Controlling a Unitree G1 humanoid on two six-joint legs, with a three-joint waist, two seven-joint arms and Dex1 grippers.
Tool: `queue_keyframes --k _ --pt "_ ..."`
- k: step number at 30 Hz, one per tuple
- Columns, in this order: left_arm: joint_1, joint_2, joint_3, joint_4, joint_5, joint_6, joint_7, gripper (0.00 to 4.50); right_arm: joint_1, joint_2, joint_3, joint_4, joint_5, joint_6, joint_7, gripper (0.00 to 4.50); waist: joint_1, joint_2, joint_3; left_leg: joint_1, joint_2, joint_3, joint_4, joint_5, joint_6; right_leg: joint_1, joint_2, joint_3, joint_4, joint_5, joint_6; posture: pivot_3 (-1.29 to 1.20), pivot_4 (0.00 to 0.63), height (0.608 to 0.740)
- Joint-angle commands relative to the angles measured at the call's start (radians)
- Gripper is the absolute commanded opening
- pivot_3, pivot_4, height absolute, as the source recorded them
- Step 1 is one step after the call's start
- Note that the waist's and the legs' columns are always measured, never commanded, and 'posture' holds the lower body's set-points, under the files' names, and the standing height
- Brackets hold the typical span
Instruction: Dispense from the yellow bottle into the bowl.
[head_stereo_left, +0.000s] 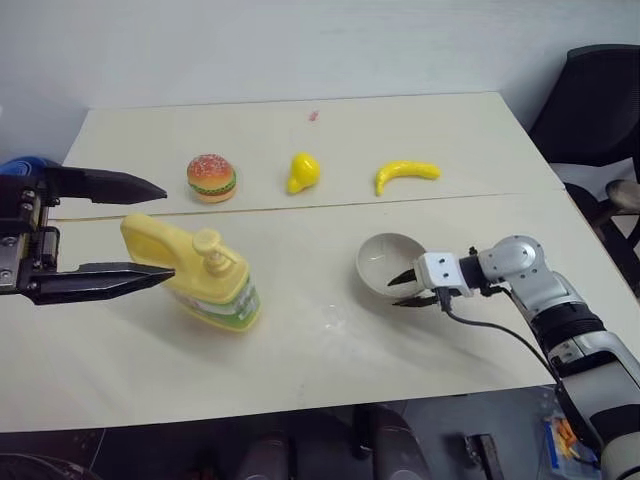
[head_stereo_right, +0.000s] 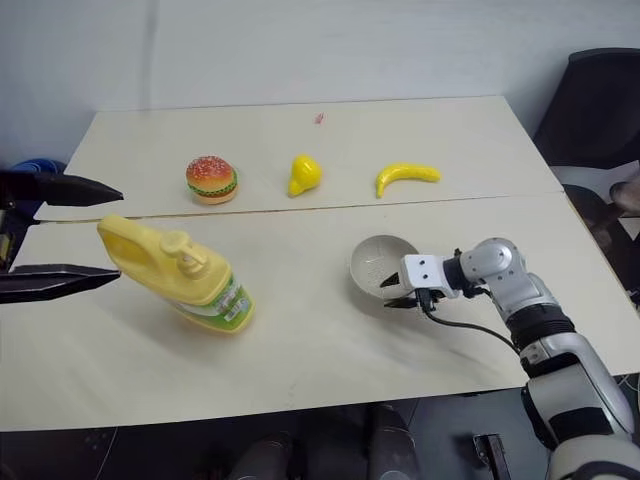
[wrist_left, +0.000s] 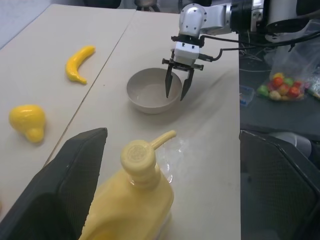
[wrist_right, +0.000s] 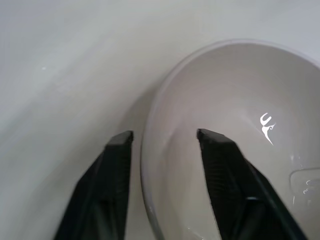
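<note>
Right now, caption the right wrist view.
Right gripper open, fingers straddling the bowl's rim on the table.

— How's the left gripper (head_stereo_left: 160, 229)?
— Raised over the table's left edge, fingers spread wide, nothing between them.
— And the right gripper (wrist_right: 164, 135)?
— Angled down, fingers parted.

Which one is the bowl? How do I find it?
Look at the pale table, on the nearer half. The bowl sits right of the yellow bottle, its rim between the right gripper fingers. It's the only round, hollow, beige thing there.
</note>
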Motion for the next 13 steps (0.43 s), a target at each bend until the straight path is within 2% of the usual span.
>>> queue_keyframes --k 1,4,7,10,13 --pt "0.021 0.011 0.027 0.062 0.046 -0.050 -0.025 4.50 0.010 -0.137 -0.096 -0.169 0.167 0.177 0.164 3.03 0.003 0.002 0.001 0.000 0.000 0.000 0.000 0.000 0.000 0.000 0.000 0.000 0.000 0.000 0.000 0.00 0.150 0.740" --pt "0.066 0.016 0.058 0.097 0.084 -0.071 -0.059 4.50 -0.015 -0.305 -0.106 -0.267 0.341 0.394 0.218 3.03 0.006 0.008 0.005 -0.001 -0.001 0.000 0.001 0.000 0.001 0.000 -0.002 0.000 -0.001 0.000 0.001 0.00 0.150 0.740" --pt "0.124 0.010 0.105 0.113 0.123 -0.087 -0.092 4.50 -0.077 -0.431 -0.073 -0.216 0.415 0.508 0.218 3.03 0.001 0.008 0.005 -0.001 0.000 0.000 0.000 0.000 0.000 0.000 0.000 -0.001 -0.001 0.000 0.000 0.00 0.150 0.740" --pt "0.174 -0.002 0.151 0.114 0.148 -0.089 -0.114 4.50 -0.127 -0.477 -0.037 -0.123 0.414 0.532 0.218 3.03 -0.004 0.007 0.005 0.001 0.001 0.002 -0.002 0.000 0.000 0.000 0.001 0.000 -0.001 0.000 -0.001 0.00 0.150 0.740" --pt "0.226 -0.019 0.191 0.114 0.170 -0.099 -0.132 4.50 -0.173 -0.441 -0.054 -0.006 0.377 0.542 0.218 3.03 -0.006 0.008 0.005 0.002 0.001 0.004 -0.003 -0.001 -0.001 0.000 0.001 0.000 -0.001 0.000 -0.001 0.00 0.150 0.740"
